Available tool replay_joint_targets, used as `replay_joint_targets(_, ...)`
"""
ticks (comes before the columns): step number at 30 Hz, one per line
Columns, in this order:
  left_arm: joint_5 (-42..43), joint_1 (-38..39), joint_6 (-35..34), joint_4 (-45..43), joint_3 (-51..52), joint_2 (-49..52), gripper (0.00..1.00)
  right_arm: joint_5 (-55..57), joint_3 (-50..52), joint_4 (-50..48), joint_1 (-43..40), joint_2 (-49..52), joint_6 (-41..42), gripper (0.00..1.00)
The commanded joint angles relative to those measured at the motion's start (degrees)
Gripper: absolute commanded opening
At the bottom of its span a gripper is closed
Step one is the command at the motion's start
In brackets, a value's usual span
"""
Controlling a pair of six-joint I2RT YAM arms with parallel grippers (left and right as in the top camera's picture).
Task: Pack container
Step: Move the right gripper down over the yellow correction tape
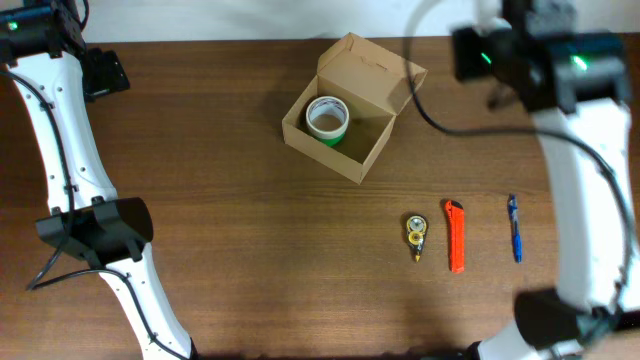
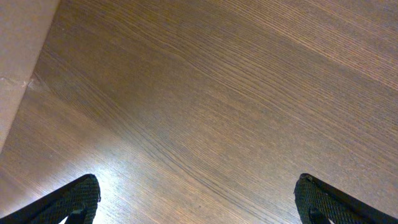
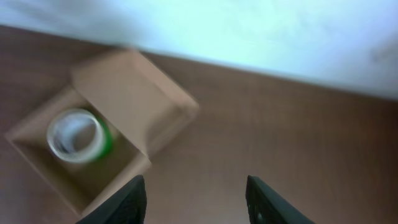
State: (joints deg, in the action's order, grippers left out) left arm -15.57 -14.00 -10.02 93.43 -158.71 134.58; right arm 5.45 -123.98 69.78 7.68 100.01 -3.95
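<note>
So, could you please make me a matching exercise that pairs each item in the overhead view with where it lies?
Things:
1. green tape roll
2. orange cutter
3. blue pen
4. yellow-and-white dispenser

Places, as seen in the overhead view:
A. right end of the row of three loose items
B. inside the open cardboard box
C. middle of the row
D. left end of the row

Pairs: 1-B, 2-C, 3-A, 4-D
</note>
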Motion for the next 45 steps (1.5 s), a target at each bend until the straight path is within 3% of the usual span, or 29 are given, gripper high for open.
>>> replay_joint_targets(1,0.22,-0.20,0.28,-0.13,0.44,-0.50,1.00,0.35,13.81,0.28,-1.29,-7.45,4.33,0.51)
replay_joint_targets(8,0.22,-0.20,0.28,-0.13,0.44,-0.50,1.00,-4.92,38.71,5.79,-1.33,-15.54,12.35,0.47)
replay_joint_targets(12,0.22,-0.20,0.28,-0.13,0.44,-0.50,1.00,-9.16,52.43,-0.90,-1.33,-15.69,15.52,0.49)
replay_joint_targets(18,0.22,-0.20,0.28,-0.13,0.44,-0.50,1.00,-14.40,67.34,-14.14,-1.33,-15.63,19.76,0.61)
replay_joint_targets(25,0.22,-0.20,0.28,-0.13,0.44,-0.50,1.00,-9.57,70.10,-20.52,-0.37,-15.21,30.21,0.52)
replay_joint_targets(35,0.22,-0.20,0.28,-0.15,0.42,-0.50,1.00,-3.39,70.10,-22.03,7.43,-9.51,31.91,0.53)
replay_joint_targets(45,0.22,-0.20,0.28,-0.13,0.42,-0.50,1.00,0.79,70.10,-21.73,7.67,-6.27,30.34,0.53)
